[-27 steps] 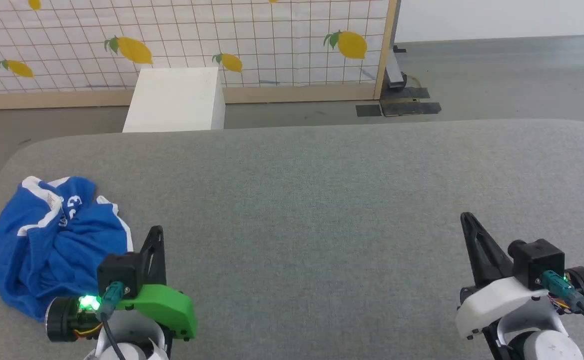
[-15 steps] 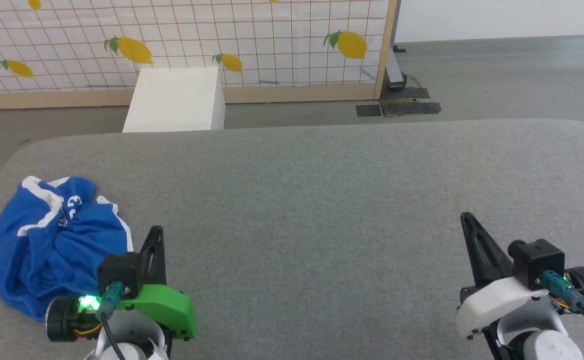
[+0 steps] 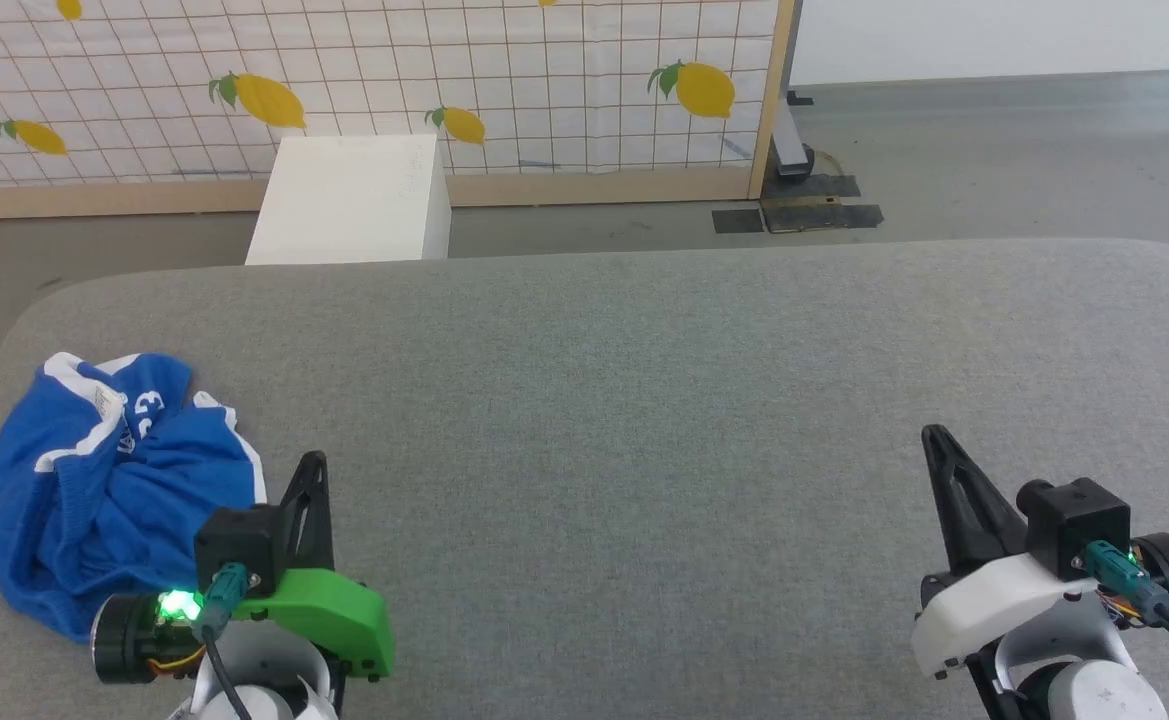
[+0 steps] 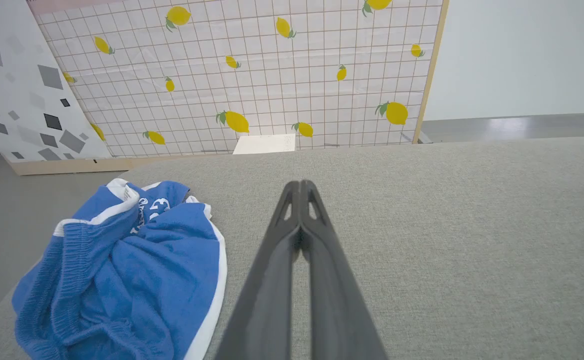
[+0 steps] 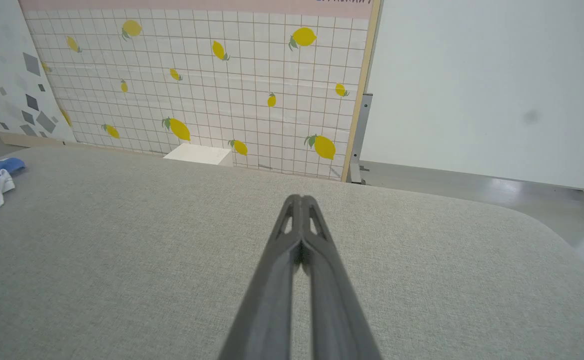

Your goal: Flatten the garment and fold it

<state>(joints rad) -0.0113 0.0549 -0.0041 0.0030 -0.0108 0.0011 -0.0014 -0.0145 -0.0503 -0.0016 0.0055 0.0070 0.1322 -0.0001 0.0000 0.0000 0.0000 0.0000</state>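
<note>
The shorts point(image 3: 94, 490) lie crumpled in a heap at the left edge of the grey surface point(image 3: 644, 400), toward its near corner. The left gripper point(image 3: 315, 462) is just beside the heap, fingers pressed together, empty. The right gripper point(image 3: 934, 435), likewise closed and empty, is near the right edge.

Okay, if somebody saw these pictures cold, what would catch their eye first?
The bright blue shorts, crumpled in a heap at the left end of the grey table, stand out most. Behind the table, a white grid screen printed with yellow lemons draws the eye next. Near the front edge the left claw sits shut just right of the shorts, and the right claw sits shut far to the right.
</note>
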